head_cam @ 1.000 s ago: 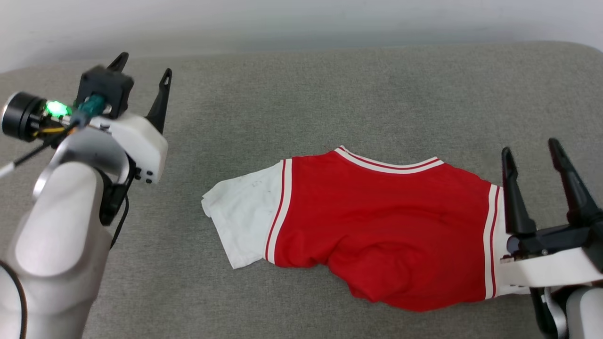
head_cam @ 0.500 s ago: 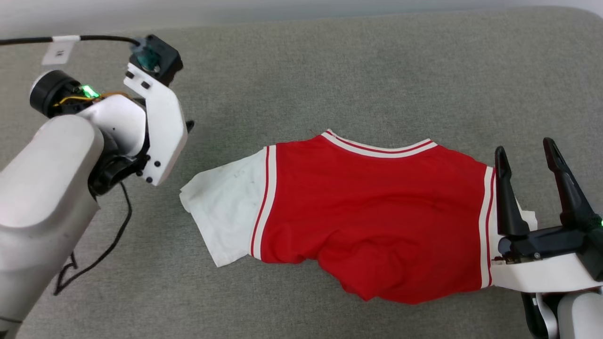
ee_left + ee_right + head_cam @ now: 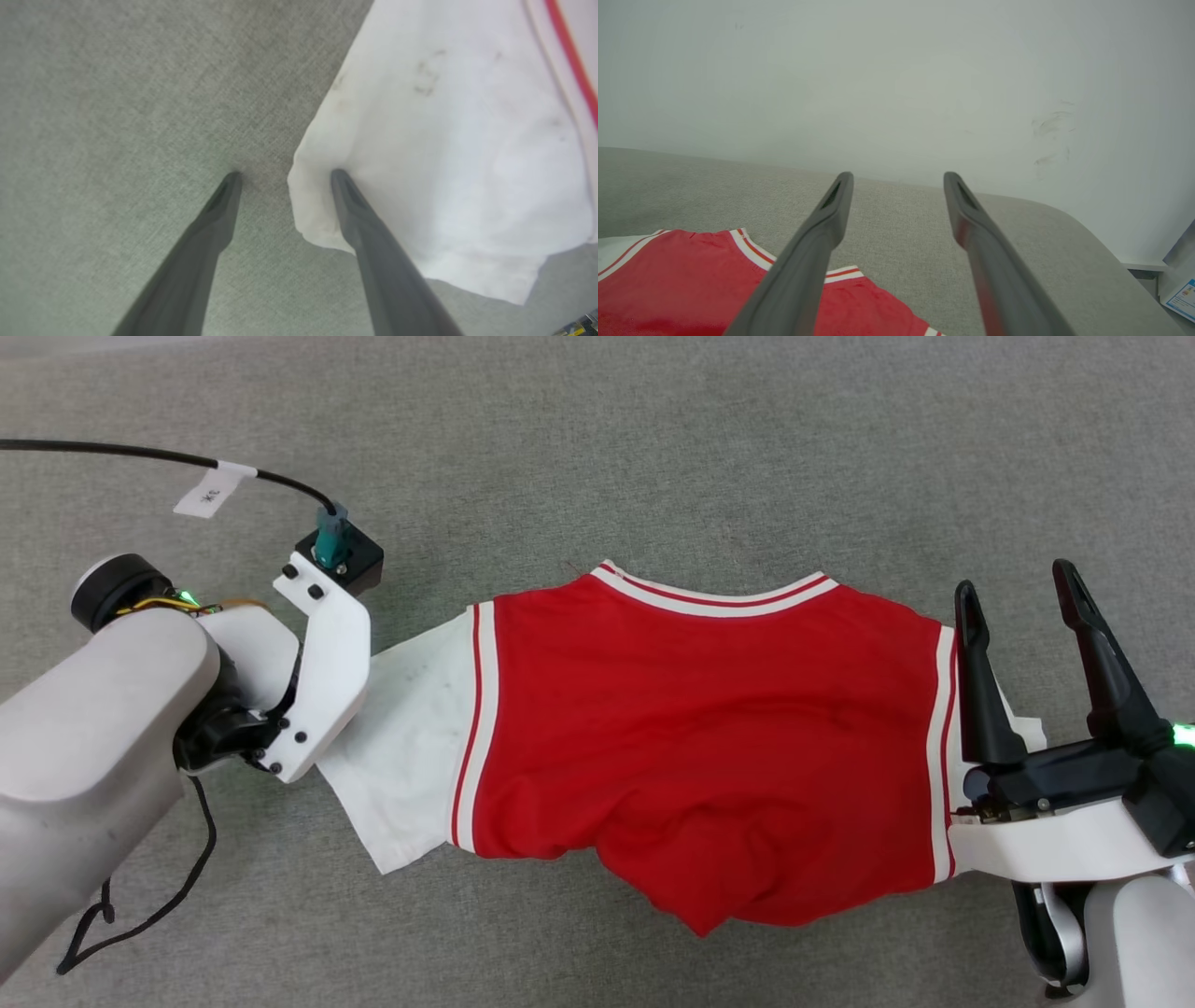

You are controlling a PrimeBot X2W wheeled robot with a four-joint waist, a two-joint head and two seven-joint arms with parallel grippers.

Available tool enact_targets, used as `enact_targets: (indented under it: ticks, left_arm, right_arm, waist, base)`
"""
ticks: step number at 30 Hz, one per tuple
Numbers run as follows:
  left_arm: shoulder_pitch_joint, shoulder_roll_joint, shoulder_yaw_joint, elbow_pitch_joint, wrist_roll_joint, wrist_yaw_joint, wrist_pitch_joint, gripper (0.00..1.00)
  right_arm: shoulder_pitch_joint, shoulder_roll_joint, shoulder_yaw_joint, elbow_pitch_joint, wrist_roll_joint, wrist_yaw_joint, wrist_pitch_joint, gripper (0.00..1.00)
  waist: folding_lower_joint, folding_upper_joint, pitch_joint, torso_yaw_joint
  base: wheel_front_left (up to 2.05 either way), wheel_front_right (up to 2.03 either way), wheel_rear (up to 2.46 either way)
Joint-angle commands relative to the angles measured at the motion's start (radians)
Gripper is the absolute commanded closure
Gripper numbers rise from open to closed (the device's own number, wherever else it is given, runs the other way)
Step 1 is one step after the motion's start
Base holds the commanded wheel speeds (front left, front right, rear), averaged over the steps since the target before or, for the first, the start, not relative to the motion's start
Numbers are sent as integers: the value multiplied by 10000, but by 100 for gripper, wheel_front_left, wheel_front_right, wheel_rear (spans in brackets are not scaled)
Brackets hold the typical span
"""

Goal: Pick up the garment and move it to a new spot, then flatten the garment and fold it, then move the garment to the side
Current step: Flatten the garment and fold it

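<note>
Lying spread across the grey padded surface [image 3: 653, 448], the garment [image 3: 709, 737] shows a plain red side up. Its striped collar trim is toward the far edge, 1 white sleeve reaches out to each side, and the lower hem is bunched and rumpled nearest the robot. The left gripper [image 3: 285, 175] points down at the end of the left sleeve [image 3: 444, 140]. Its 2 fingers are spread, 1 tip at the bare grey cover and the other at the white cloth just inside the sleeve's edge, with nothing pinched between them. Faint dark smudges mark that sleeve. The right gripper [image 3: 1016, 579] hangs over the right sleeve, fingers pointing away from the robot, parted and empty; whether it touches the cloth I cannot tell. A black cable [image 3: 121, 453] with a white tag [image 3: 213, 490] runs to the left wrist. A pale wall [image 3: 896, 70] stands behind the surface.
</note>
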Motion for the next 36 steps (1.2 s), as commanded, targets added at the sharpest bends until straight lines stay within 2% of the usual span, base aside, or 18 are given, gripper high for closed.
enact_targets:
  ticks: [1, 3, 4, 5, 6, 13, 17, 20, 21, 22, 24, 25, 26, 27, 28, 29, 30, 36]
  left_arm:
    - [135, 74, -499, 166, -148, -2, 67, 0]
    - [221, 115, -984, 271, -165, -2, -15, 0]
    - [242, 122, -1157, 331, -231, -8, -103, 39]
    - [258, 98, -1263, 407, -310, -8, -230, 93]
    - [244, 68, -1386, 476, -366, -8, -316, 100]
    - [-194, 409, -1462, 363, -873, 1, -1435, 100]
    - [7, 811, -1492, 36, -1193, -1, -2022, 100]
    - [236, 1180, -1517, -255, -1420, 1, -2310, 100]
    - [236, 1180, -1517, -255, -1420, 1, -2310, 100]
    - [353, 1404, -1541, -524, -1516, 1, -2430, 100]
    - [416, 1579, -1506, -782, -1596, -1, -2545, 100]
    - [416, 1579, -1506, -782, -1596, -1, -2545, 100]
    - [422, 1695, -1456, -1052, -1606, 5, -2644, 100]
    - [423, 1727, -1419, -1181, -1633, 43, -2685, 100]
    - [423, 1727, -1419, -1181, -1633, 43, -2685, 100]
    - [378, 1774, -1364, -1436, -1632, 108, -2740, 100]
    - [378, 1774, -1364, -1436, -1632, 108, -2740, 100]
    - [134, 1737, -1306, -1890, -1483, 231, -2734, 100]
  right_arm:
    - [-169, 58, 4, 40, 25, -7, -19, 0]
    - [-220, 61, -18, 76, 12, -7, -21, 0]
    - [-248, 64, -24, 94, 7, -7, -21, 0]
    - [-289, 59, -53, 110, 3, -7, -21, 0]
    - [-326, 19, -101, 133, -14, -9, -19, 0]
    - [-672, -812, -513, 245, -260, -9, -21, 0]
    - [-1125, -1779, -637, 213, -326, -7, 143, 0]
    - [-1464, -2704, -342, 248, -48, -7, 937, 0]
    - [-1464, -2704, -342, 248, -48, -7, 937, 0]
    - [-1630, -3398, 29, 267, 370, -9, 1903, 0]
    - [-1741, -4140, 497, 321, 1009, -7, 3168, 0]
    - [-1741, -4140, 497, 321, 1009, -7, 3168, 0]
    - [-1856, -4927, 994, 344, 1816, -9, 4544, 0]
    - [-1902, -5303, 1258, 343, 2275, -9, 5229, 0]
    - [-1902, -5303, 1258, 343, 2275, -9, 5229, 0]
    - [-2073, -6031, 1718, 289, 3120, -9, 6442, 0]
    - [-2073, -6031, 1718, 289, 3120, -9, 6442, 0]
    - [-2385, -7591, 3075, 526, 5622, -9, 9762, 0]
  waist:
    - [0, 0, 123, -103]
    - [0, 0, 172, -137]
    - [0, 0, 182, -153]
    - [0, 0, 174, -159]
    - [0, 0, 145, -156]
    - [0, 0, -536, -27]
    - [0, 0, -981, 66]
    - [0, 0, -1212, 187]
    - [0, 0, -1212, 187]
    - [0, 0, -1318, 278]
    - [0, 0, -1372, 382]
    - [0, 0, -1372, 382]
    - [0, 0, -1378, 495]
    - [0, 0, -1370, 547]
    - [0, 0, -1370, 547]
    - [0, 0, -1327, 644]
    - [0, 0, -1327, 644]
    - [0, 0, -1095, 845]
  base:
    - [0, 0, 0]
    - [0, 0, 0]
    - [0, 0, 0]
    - [0, 0, 0]
    - [0, 0, 0]
    - [0, 0, 0]
    - [0, 0, 0]
    - [0, 0, 0]
    - [0, 0, 0]
    - [0, 0, 0]
    - [0, 0, 0]
    - [0, 0, 0]
    - [0, 0, 0]
    - [0, 0, 0]
    - [0, 0, 0]
    - [0, 0, 0]
    - [0, 0, 0]
    - [0, 0, 0]
